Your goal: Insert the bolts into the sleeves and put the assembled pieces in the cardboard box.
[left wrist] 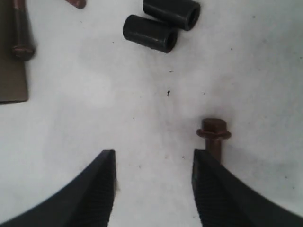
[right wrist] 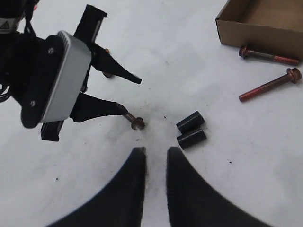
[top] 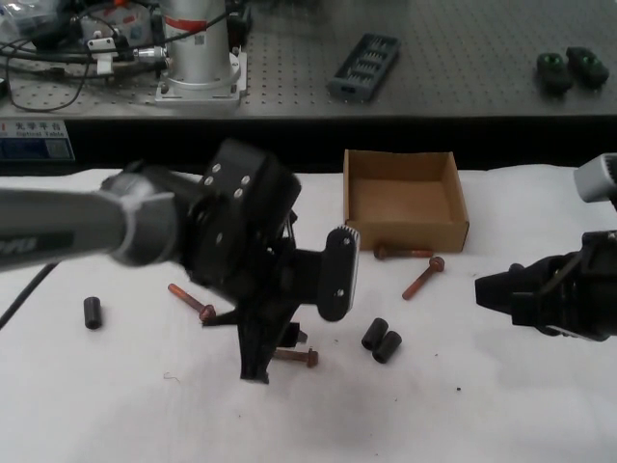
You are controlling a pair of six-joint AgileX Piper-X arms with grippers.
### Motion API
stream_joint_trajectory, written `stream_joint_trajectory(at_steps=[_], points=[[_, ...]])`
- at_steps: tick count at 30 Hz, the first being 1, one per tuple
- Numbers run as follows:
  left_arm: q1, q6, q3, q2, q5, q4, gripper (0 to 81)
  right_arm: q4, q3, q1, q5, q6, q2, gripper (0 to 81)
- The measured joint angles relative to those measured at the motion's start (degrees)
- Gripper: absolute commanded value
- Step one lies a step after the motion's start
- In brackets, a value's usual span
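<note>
My left gripper hangs open just above the white cloth, pointing down. One brown bolt lies right beside one of its fingers, head outward, not between the jaws. In the high view this gripper stands beside that bolt. Two black sleeves lie side by side a little to the right. My right gripper hovers at the right with only a narrow gap between its fingers, holding nothing. Two more bolts lie before the cardboard box. Another bolt and a lone sleeve lie to the left.
The box is open on top, and I see nothing inside it. Behind the cloth runs a perforated metal bench with a blue rack, a metal post and cables. Bare cloth spreads along the front.
</note>
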Motion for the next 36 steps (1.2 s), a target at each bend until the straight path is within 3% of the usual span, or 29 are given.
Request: stream_joint_trajectory(at_steps=[11,23,26,33,36], points=[[0.0,0.0,-6.9,3.0,2.3,13.7,36.8,0.0,0.0,0.0,0.0,-0.3,0.0,14.1],[0.0,-0.5,-6.9,7.6,4.7,14.4,35.9,2.3,0.0,0.0,-0.6,-0.3,0.0,14.1],[0.0,-0.5,-7.1,8.1,4.8,14.1,29.6,3.9,0.0,0.0,-1.4,-0.3,0.0,14.1],[-0.1,-0.9,-7.6,8.8,3.1,13.8,0.4,5.5,0.0,0.0,-2.8,-0.3,0.0,14.1],[-0.3,-0.9,-7.8,8.9,2.4,13.8,0.6,5.6,0.0,0.0,-3.0,-0.3,0.0,14.1]])
